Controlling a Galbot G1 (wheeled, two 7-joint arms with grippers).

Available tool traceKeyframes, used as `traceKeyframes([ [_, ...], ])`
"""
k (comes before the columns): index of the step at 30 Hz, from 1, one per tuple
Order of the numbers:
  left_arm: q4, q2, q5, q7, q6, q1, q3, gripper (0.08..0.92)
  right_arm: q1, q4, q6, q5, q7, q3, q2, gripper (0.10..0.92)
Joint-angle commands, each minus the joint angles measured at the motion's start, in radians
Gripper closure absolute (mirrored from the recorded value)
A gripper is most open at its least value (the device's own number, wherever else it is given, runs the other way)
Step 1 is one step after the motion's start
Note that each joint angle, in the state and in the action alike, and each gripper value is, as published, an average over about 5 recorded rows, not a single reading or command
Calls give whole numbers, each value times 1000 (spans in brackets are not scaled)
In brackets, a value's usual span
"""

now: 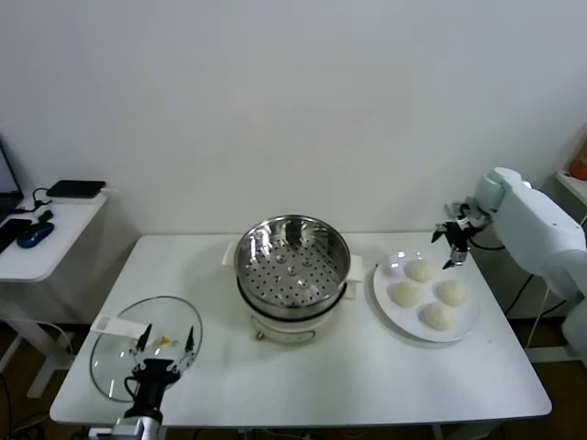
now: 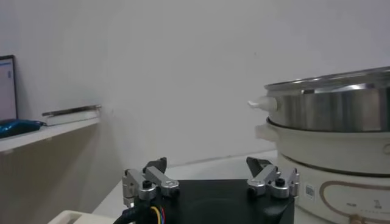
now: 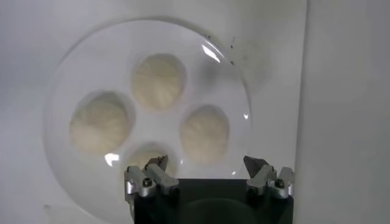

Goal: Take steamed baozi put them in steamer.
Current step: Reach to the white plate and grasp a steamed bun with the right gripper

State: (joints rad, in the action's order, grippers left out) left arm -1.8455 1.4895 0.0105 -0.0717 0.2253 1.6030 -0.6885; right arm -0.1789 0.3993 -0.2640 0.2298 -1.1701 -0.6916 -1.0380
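Head view — right claw [image 1: 456,246] (fingers wide apart) above four steamed baozi [image 1: 427,293]

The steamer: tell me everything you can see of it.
The steamer is a round, shiny metal basket with a floor full of small holes, sitting upright on a white electric pot base near the middle of the white table. It holds nothing; all four buns lie on the white plate to its right. A white handle sticks out on each side. No gripper touches it, and the glass lid lies flat on the table to its left.
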Motion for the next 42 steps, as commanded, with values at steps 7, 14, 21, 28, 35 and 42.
traceKeyframes([
  [7, -1, 1, 0, 1, -2, 1, -2, 177, 63, -110, -65, 249, 81, 213, -74, 203],
  [14, 3, 1, -2, 1, 0, 4, -2, 177, 85, -113, -66, 298, 115, 250, -78, 203],
  [21, 5, 2, -2, 0, 0, 3, -1, 177, 105, -119, -64, 352, 155, 313, -88, 203],
  [28, 4, 2, -3, 0, 1, 6, -1, 177, 116, -124, -59, 362, 184, 338, -99, 203],
  [35, 3, 2, -4, 0, 2, 8, -2, 177, 122, -135, -50, 374, 190, 353, -103, 203],
  [42, 3, 3, -4, 0, 3, 10, -2, 177, 131, -138, -41, 376, 194, 367, -105, 203],
])
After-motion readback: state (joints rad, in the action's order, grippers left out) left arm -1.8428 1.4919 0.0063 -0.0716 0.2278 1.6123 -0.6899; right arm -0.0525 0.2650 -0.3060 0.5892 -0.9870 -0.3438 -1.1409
